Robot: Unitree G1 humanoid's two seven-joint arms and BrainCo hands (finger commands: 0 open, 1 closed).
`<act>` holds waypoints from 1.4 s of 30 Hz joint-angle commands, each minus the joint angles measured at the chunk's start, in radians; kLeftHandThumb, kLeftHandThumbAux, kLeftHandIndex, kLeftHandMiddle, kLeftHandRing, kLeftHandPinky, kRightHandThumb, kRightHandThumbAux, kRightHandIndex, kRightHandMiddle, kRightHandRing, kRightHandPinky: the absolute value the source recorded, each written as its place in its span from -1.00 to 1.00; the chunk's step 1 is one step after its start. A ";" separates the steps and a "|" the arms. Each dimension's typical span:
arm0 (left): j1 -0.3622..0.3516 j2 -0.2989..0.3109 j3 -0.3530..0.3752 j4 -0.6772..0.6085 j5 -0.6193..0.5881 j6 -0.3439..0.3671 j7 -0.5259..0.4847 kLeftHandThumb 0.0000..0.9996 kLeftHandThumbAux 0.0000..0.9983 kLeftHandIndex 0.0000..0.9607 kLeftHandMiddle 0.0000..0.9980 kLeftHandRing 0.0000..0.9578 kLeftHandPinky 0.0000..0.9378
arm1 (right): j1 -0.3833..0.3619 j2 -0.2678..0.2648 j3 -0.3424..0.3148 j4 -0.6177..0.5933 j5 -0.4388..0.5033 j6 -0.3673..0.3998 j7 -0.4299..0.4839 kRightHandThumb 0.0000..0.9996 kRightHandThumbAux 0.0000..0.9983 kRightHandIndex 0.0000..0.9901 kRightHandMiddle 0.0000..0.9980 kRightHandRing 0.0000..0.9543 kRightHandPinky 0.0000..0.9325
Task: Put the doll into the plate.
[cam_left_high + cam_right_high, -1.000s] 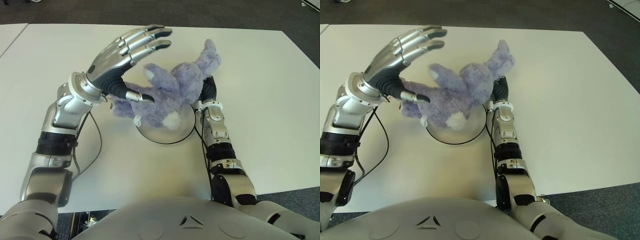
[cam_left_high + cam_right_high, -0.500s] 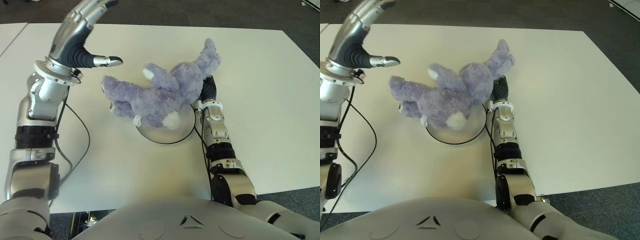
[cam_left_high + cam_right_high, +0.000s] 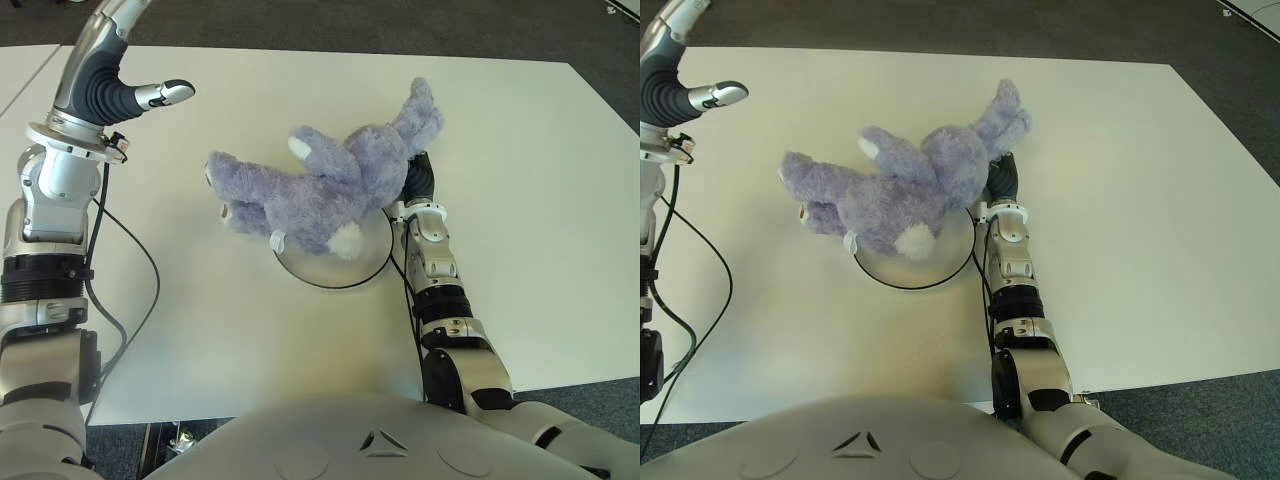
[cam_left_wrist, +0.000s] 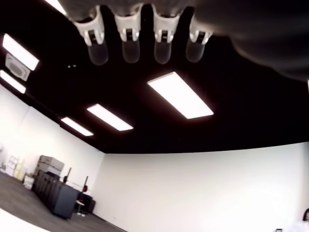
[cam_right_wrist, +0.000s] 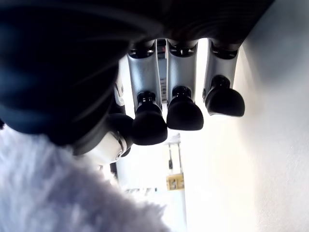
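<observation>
The left hand (image 3: 105,85), fingers spread and empty, has been withdrawn toward ten o'clock. The doll (image 3: 325,185) is left lying partly across the plate (image 3: 370,262), so placement appears nearly complete. The right hand (image 3: 418,180) is seen at the doll's three o'clock side; its grip cannot be determined.

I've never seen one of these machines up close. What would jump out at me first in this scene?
Most likely the fluffy purple doll sprawled across a round silver plate in the middle of the white table, its legs hanging past the plate's rim on the robot's left. Next, the robot's left hand, raised high with fingers spread at the table's far left corner, while its right hand is tucked under the doll's right side.
</observation>
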 commanded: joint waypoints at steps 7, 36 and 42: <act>0.000 -0.029 -0.017 0.023 0.044 0.062 0.075 -1.00 -0.44 -1.00 -1.00 -1.00 -1.00 | 0.118 0.007 -0.007 0.066 -0.006 0.065 -0.035 0.40 0.45 -0.11 0.65 0.69 0.72; 0.009 -0.444 0.035 0.156 -0.415 0.325 0.046 -0.99 0.31 -0.02 0.04 0.15 0.26 | 0.138 -0.012 -0.018 0.003 0.007 0.090 -0.030 0.40 0.45 -0.11 0.67 0.71 0.74; -0.016 -0.494 0.053 0.265 -0.432 0.284 0.072 -0.94 0.54 0.16 0.27 0.32 0.35 | 0.145 -0.015 -0.020 -0.006 0.006 0.093 -0.031 0.40 0.45 -0.11 0.66 0.70 0.72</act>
